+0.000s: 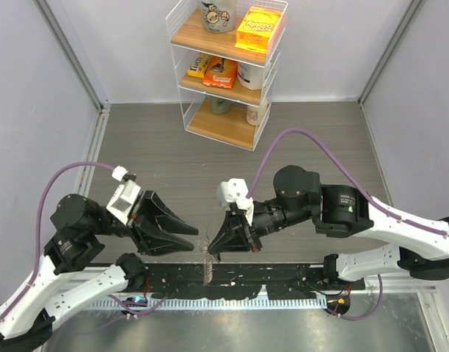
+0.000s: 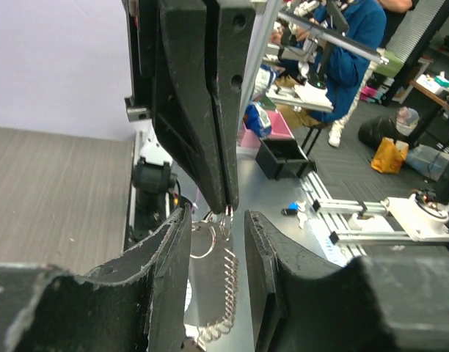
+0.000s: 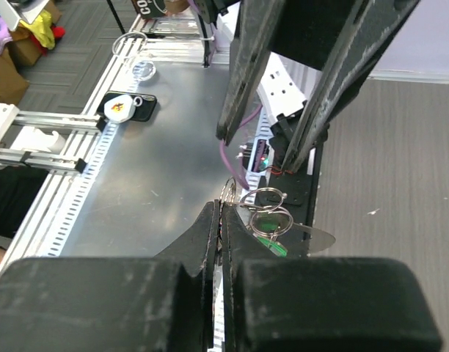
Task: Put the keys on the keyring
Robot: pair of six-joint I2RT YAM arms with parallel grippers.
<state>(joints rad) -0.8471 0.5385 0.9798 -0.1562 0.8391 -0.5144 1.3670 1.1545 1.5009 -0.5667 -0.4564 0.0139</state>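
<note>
Keyring (image 1: 207,268) was found hanging in the air between the two arms, over the near edge of the desk (image 1: 320,139), with its chain trailing straight down.

On the left, the left end effector (image 1: 195,240) was partly open. Nothing was held in it. In the left wrist view its fingers were seen either side of the top of the chain, apparently without touching it.

In the middle, two thin split rings (image 3: 263,198) and a small green piece (image 3: 277,248) were seen at the upper end of the keyring.

On the right, the right end effector (image 1: 211,253) was closed tight on one of the wire loops at the top, and the whole keyring was carried by that pinch.

No keys could be made out on the rings or in either end effector, and where they lay could not be told. The task was therefore judged to be at an early stage: the keyring had been lifted and presented, but both keys were left to be fetched and threaded on.
</note>
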